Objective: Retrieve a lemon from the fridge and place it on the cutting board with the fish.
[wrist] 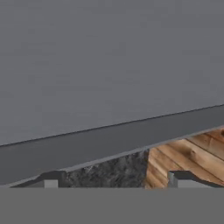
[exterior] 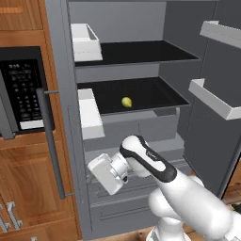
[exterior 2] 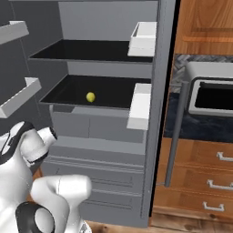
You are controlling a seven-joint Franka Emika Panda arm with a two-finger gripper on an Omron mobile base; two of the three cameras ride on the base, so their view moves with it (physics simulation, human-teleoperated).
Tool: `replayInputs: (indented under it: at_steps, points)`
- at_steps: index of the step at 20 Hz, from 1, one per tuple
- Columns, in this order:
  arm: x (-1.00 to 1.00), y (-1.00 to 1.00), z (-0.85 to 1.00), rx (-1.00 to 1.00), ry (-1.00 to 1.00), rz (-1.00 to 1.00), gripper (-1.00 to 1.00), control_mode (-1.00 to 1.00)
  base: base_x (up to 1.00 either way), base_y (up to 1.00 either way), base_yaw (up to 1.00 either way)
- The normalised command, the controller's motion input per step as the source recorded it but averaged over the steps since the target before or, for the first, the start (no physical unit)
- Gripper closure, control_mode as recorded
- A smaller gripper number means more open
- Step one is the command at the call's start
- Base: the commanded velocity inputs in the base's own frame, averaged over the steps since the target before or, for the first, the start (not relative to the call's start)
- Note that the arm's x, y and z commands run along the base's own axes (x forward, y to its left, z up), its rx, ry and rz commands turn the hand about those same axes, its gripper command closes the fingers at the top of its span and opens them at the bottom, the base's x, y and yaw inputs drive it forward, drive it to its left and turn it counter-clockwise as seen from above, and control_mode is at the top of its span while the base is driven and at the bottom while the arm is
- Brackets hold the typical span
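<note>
The lemon (exterior: 126, 102) sits on the fridge's (exterior: 141, 28) middle shelf (exterior: 155, 94), above and beyond the hand (wrist: 114, 180), whose fingers stand apart, empty.

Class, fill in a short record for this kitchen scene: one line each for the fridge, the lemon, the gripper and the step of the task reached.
fridge: doors open, dark shelves in sight
lemon: lying alone on the lower dark shelf, untouched
gripper: tips apart, nothing between them, facing a grey fridge surface
arm: bent low, in front of the fridge drawers
step: lemon not yet picked up
</note>
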Motion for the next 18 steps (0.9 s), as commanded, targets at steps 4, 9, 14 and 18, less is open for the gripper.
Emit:
replayInputs:
  at_steps: [4,9,14,18]
  points:
    - [-0.37,0.61,-0.04,-0.02,-0.02,0.00,-1.00,-1.00,0.00,0.00,0.00]
    - [-0.07,0.14,-0.03,-0.02,-0.03,0.00,-1.00,-1.00,0.00,0.00,0.00]
    - [0.04,-0.52,0.00,-0.19,0.00,0.00,-1.00,-1.00,0.00,0.00,0.00]
    - [0.14,-0.94,-0.01,-0.27,0.00,0.00,-1.00,-1.00,0.00,0.00,0.00]
